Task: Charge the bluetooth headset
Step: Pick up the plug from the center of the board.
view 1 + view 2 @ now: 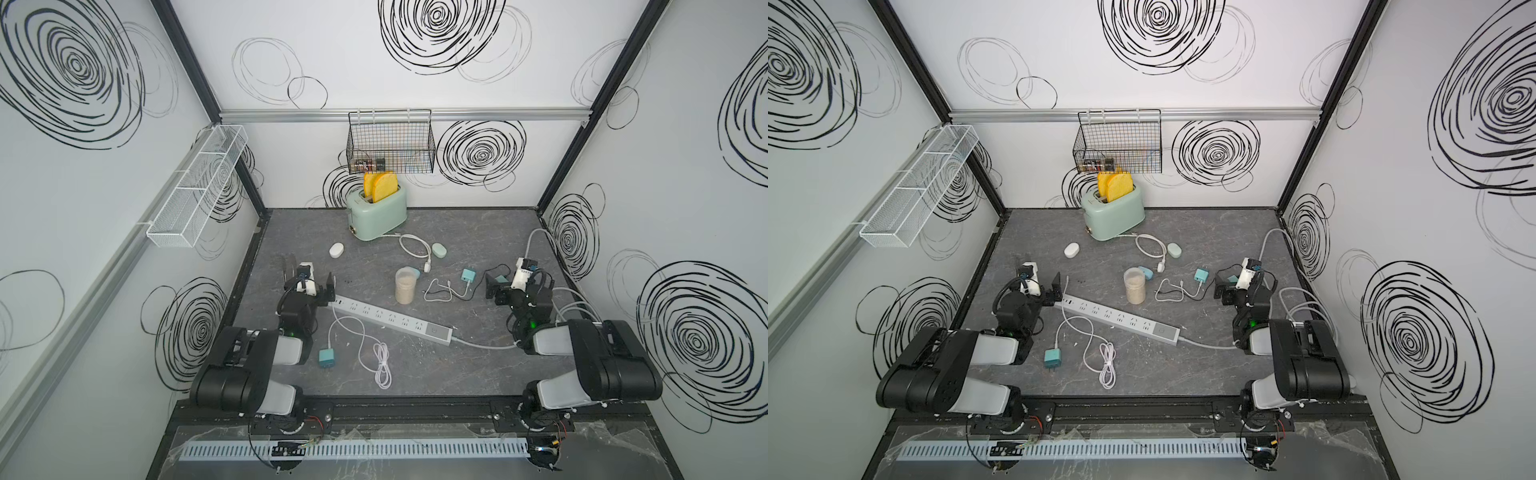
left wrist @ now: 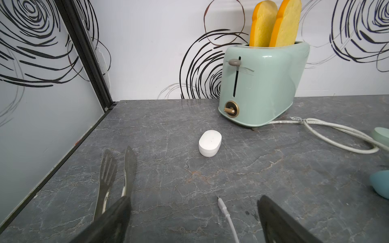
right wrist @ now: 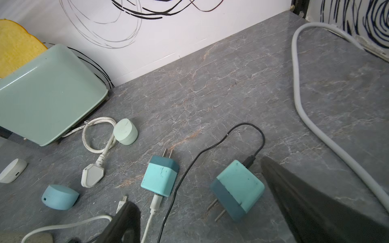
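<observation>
Cases for the headset are found on the table [image 1: 478, 232]: a white case [image 2: 210, 145] ahead of the left gripper [image 2: 193, 199], a green case [image 1: 439, 249] near the toaster [image 1: 376, 214], and a blue case [image 3: 60, 196] just behind the jar [image 1: 406, 286]. Both arms are folded low, with wrists pointed towards the rear wall. The left gripper is spread wide and empty, at the strip [image 1: 390, 318] end. The right gripper [image 3: 197, 183] is likewise spread and empty, with a charger [image 3: 237, 189] lying before it.
</observation>
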Available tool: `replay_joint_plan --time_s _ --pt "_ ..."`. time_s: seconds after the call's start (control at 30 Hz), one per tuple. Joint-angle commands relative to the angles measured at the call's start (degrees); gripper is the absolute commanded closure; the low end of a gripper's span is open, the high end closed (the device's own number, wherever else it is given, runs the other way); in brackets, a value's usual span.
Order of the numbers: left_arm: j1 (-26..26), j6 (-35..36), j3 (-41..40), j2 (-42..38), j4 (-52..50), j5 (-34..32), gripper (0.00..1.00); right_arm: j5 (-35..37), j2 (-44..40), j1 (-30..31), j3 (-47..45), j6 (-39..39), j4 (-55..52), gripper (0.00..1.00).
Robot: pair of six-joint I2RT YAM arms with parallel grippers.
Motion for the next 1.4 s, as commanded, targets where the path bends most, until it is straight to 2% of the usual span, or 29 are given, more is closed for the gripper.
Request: replay_joint_plan --time_s 0.0,0.47,0.53,0.73,0.77,0.83,0.9,0.97,1.07,1.2,1.37 --pt "0.2 -0.1 1.3 0.5 4.7 -0.1 0.04 0.2 0.6 0.2 0.9 -0.5 2.2 0.02" --pt "1.9 -0.7 1.9 0.6 3.5 4.3 0.04 0.3 0.8 0.1 1.2 -0.4 1.9 0.02" --pt "2.0 -0.7 2.0 0.6 3.2 4.5 0.04 2.1 0.9 0.1 1.7 0.3 1.1 0.02" --pt "1.7 -0.8 2.5 0.0 2.0 2.9 0.02 4.2 0.0 0.5 1.9 0.1 1.0 0.01" --pt "1.7 -1.2 3.1 -0.9 0.7 2.1 0.05 3.3 -2.2 0.7 2.2 -1.1 -0.7 0.03" --pt "0.7 -1.0 6.5 -5.0 -8.5 -0.9 0.13 8.0 -7.9 3.3 3.4 -1.9 -7.9 0.05" --pt "-2.9 -1.2 9.2 -9.9 -17.1 -10.7 0.12 13.4 -15.1 5.4 7.2 0.9 -18.4 0.05" --pt "-6.2 -2.7 10.2 -14.8 -20.8 -16.1 0.12 15.4 -19.9 5.4 12.7 7.8 -29.3 0.08" --pt "-11.3 -7.8 15.3 -21.8 -29.6 -22.3 0.13 14.7 -22.6 5.3 20.0 13.7 -41.1 0.13" --pt "-16.9 -15.9 25.4 -26.4 -42.3 -21.6 0.14 11.6 -22.0 4.9 26.7 18.9 -51.8 0.18" --pt "-20.9 -24.1 39.7 -25.2 -63.7 -15.9 0.16 7.4 -16.0 1.4 33.2 22.5 -64.7 0.29"
